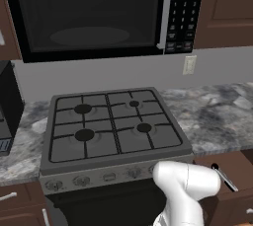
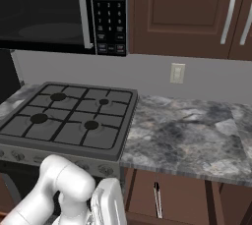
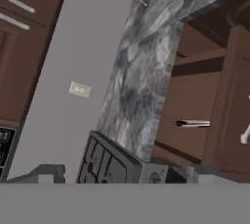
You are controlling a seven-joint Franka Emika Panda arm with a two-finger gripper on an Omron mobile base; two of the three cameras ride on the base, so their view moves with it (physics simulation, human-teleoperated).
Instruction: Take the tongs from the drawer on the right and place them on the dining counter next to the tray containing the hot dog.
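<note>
Status: early. Tongs (image 3: 193, 123) not yet taken; they lie in the open drawer (image 3: 188, 115) under the worktop (image 2: 187, 130), untouched.

Left for you: reach in, grasp, carry to dining counter, set down beside the hot-dog tray.

Arm: low, folded in front of the stove (image 1: 113, 124), elbow just below its knob row. Wrist rolled, so the hand cam sees the room tipped on its side.

Gripper: fingertips hidden in the pics, can't tell if apart or together. Nothing seen held.

Ahead of hand, near to far:
- stove corner
- drawer w/ tongs
- worktop
- wall outlet (image 3: 80, 89)
</note>
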